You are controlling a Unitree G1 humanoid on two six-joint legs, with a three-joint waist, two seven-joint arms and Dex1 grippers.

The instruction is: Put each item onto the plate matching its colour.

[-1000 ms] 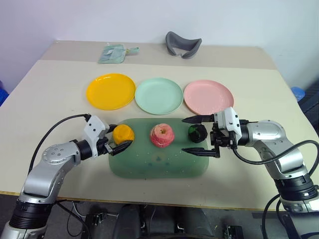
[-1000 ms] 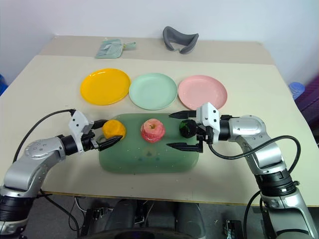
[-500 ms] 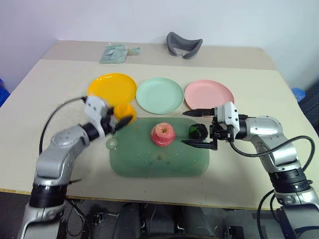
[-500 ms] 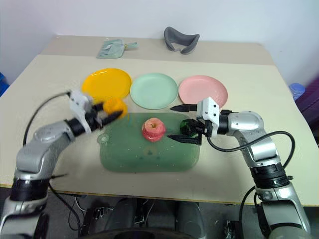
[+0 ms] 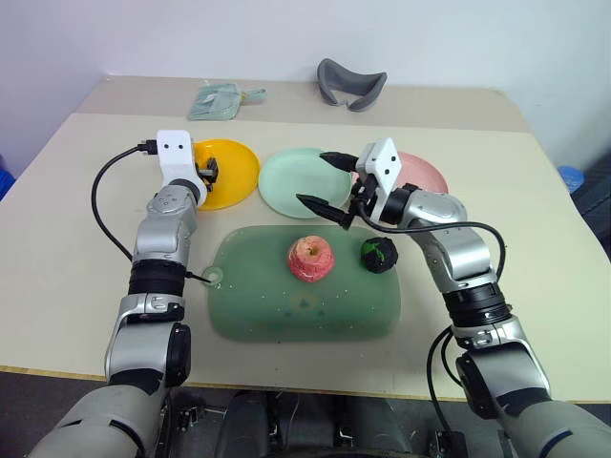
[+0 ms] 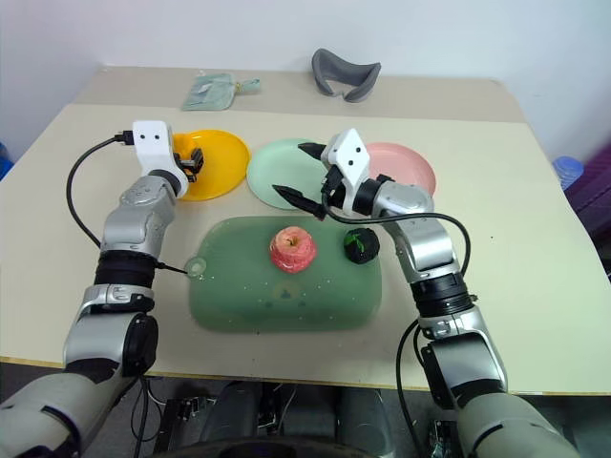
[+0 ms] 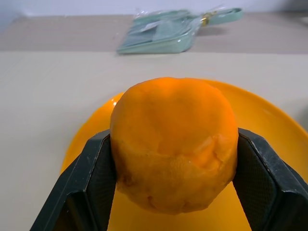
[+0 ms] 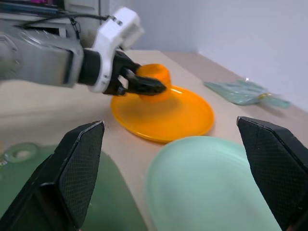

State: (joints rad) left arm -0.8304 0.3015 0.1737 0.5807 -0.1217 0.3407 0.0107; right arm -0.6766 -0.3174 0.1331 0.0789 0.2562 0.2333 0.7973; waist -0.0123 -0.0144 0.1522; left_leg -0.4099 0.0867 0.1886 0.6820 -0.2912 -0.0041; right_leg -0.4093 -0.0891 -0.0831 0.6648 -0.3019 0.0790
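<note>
From the head, the left gripper [image 5: 210,173] was clamped on the orange lump over the yellow plate [image 5: 232,180]. The right gripper [image 5: 320,178] hung spread wide over the green plate [image 5: 291,191], beside the pink plate [image 5: 427,177]. The red lump [image 5: 310,259] and the dark lump [image 5: 378,255] sat on the green mat [image 5: 258,305].

At the left wrist, both fingers [image 7: 89,180] pressed the orange lump [image 7: 174,142] above the yellow plate.

At the right wrist, the fingers [image 8: 72,173] stood wide apart, nothing between them, over the green plate.
</note>
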